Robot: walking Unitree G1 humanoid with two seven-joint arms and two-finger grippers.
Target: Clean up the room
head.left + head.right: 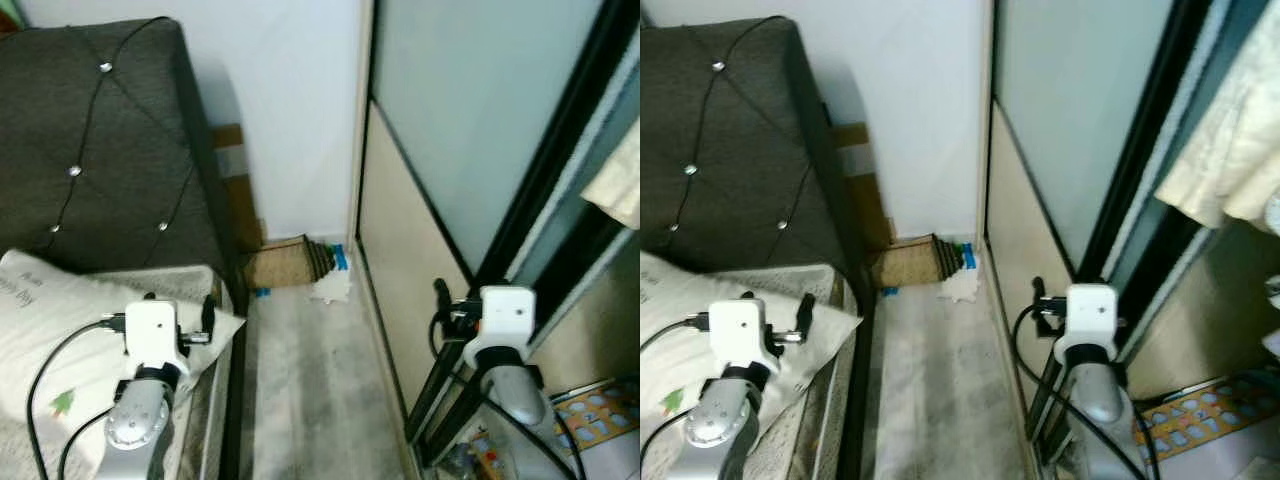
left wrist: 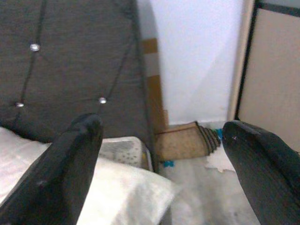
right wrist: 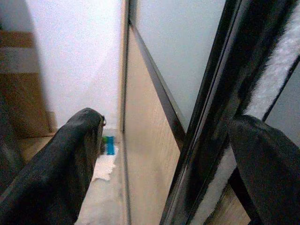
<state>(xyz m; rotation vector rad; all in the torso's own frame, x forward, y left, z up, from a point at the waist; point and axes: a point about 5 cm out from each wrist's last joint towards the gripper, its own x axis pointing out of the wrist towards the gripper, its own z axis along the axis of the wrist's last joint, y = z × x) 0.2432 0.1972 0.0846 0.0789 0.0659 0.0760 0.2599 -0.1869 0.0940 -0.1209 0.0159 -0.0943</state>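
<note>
We hold our left hand (image 2: 159, 140) spread over the bed's pillow (image 1: 60, 310), right hand (image 3: 164, 145) spread beside the wardrobe door (image 1: 470, 110).

Small blue item (image 1: 341, 259) beside the white scrap (image 1: 331, 287) stays unidentifiable.

Silver arms carry white wrist camera housings, looped black cables, black jaws.
</note>
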